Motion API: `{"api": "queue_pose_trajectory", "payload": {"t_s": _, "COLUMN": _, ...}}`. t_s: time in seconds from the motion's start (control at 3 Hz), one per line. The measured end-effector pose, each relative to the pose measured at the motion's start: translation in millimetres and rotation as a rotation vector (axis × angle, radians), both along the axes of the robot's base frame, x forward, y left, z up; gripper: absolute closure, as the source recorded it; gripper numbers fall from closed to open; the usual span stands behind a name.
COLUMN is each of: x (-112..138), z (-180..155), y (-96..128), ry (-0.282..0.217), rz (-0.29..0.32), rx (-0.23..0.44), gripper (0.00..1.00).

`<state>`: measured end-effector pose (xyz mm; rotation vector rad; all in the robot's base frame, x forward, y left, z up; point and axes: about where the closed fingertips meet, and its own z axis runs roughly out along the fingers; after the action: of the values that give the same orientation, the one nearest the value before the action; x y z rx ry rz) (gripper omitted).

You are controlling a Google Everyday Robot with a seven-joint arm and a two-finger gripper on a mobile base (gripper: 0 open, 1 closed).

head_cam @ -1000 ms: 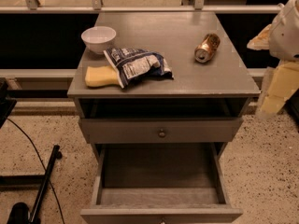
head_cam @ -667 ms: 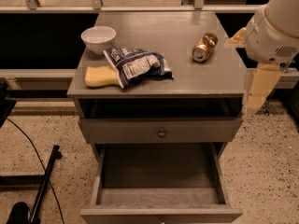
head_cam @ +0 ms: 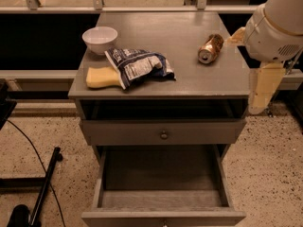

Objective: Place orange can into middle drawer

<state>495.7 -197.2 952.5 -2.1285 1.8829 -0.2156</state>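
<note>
The orange can [head_cam: 210,48] lies on its side on the right part of the grey cabinet top [head_cam: 189,77], silver end facing front. The middle drawer [head_cam: 163,198] is pulled out at the bottom of the view, and nothing lies on its plank floor. My gripper [head_cam: 249,63] hangs at the cabinet's right edge, just right of the can and not touching it. Its pale yellow fingers [head_cam: 262,88] are spread apart and hold nothing.
A white bowl [head_cam: 100,38], a yellow sponge [head_cam: 100,77] and a blue chip bag [head_cam: 139,66] lie on the left half of the top. A shut drawer front with a knob [head_cam: 164,135] sits above the open drawer. A black stand [head_cam: 40,193] and cable lie on the floor at left.
My arm and gripper have moved left into view from the right edge, closer to the can. The can and the drawer have not moved.
</note>
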Motion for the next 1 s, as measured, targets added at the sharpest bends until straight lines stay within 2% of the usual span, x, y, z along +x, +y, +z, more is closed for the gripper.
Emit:
{"api": "queue_pose_trajectory", "payload": {"t_s": 0.33, "x": 32, "z": 2, "y": 5, "ry": -0.047, "rz": 0.097, "rx": -0.014, "gripper": 0.00}}
{"api": "queue_pose_trajectory", "payload": {"t_s": 0.67, "x": 69, "z": 5, "y": 14, "ry": -0.084, "rz": 0.272, "rx": -0.013, "gripper": 0.00}}
{"api": "queue_pose_trajectory", "payload": {"t_s": 1.0, "x": 72, "z": 35, "y": 23, "ry": -0.223, "rz": 0.433, "rx": 0.010, "gripper": 0.00}}
